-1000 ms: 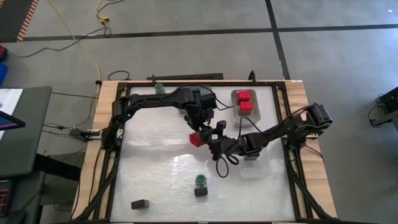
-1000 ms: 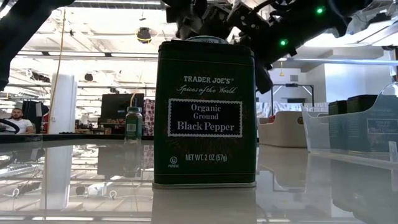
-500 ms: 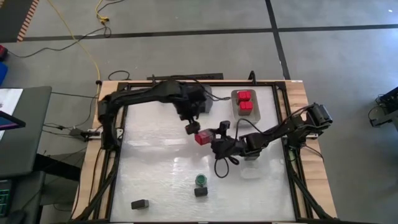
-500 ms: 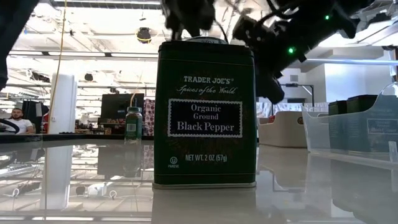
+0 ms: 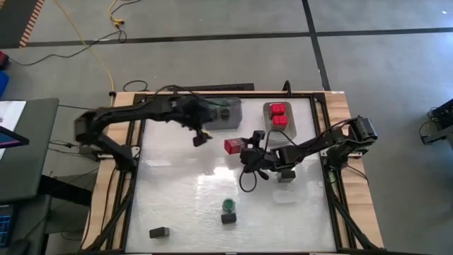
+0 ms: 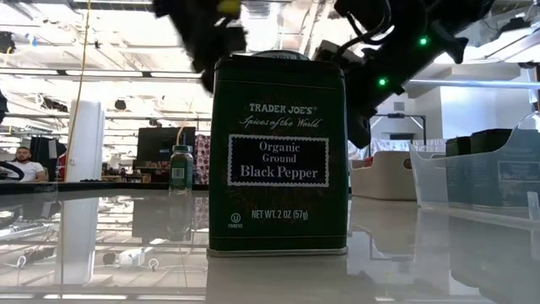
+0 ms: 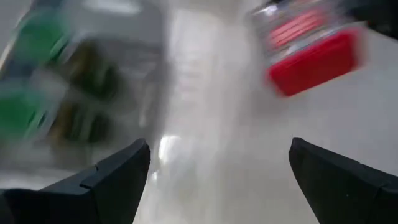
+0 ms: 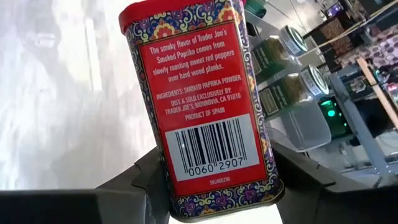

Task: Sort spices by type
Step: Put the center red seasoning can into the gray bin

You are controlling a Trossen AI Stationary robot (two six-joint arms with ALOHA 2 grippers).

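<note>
The right gripper (image 5: 241, 150), just right of centre in the high view, is closed on a red smoked-paprika tin (image 5: 232, 146) with a patterned border, clamping it at its lower end between both fingers (image 8: 149, 171). The left gripper (image 5: 200, 138), upper centre-left, stands wide apart and holds nothing.

The surface is a glossy white table (image 5: 184, 191) in a wooden frame, standing on a grey floor; the low view looks into a bright open hall with a person seated at far left.

Count in the high view:
- Red tins: three, two of them in a grey tray (image 5: 278, 126) at upper right.
- Dark tins: one showing under the right arm, two loose at the bottom; one is the black pepper tin (image 6: 278, 156).
- Green-lidded jars: one loose at bottom centre (image 5: 228, 205); others sit blurred in a tray at upper centre.
</note>
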